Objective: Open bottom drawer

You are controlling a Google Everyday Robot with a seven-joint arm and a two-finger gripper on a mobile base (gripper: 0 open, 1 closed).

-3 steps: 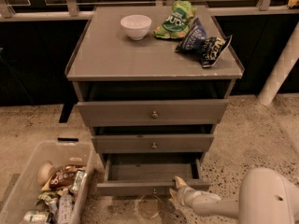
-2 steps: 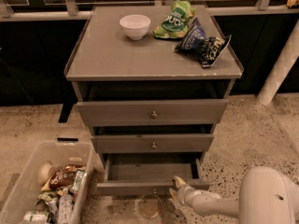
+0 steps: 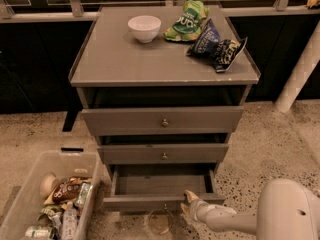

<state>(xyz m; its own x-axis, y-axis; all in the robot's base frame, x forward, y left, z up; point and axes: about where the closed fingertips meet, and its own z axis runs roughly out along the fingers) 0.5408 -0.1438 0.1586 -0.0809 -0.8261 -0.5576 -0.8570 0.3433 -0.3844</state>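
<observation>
Camera view, A: gripper (image 3: 191,200) low right, against the right end of the bottom drawer (image 3: 145,202) front. Open or closed: cannot tell. Drawer stands pulled well out, interior bare.

B: Risk from here?

A: Contact looks off centre, so a further pull could skew the drawer and jam it. Too long a pull could drop it out. A jolt might rattle the bowl (image 3: 144,28) on top.

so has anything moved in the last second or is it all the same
Nothing has visibly changed. The gripper is at the same spot by the right end of the bottom drawer front, and that drawer is pulled out as far as before. The bowl, the snack bags and the bin on the floor have stayed put.
</observation>
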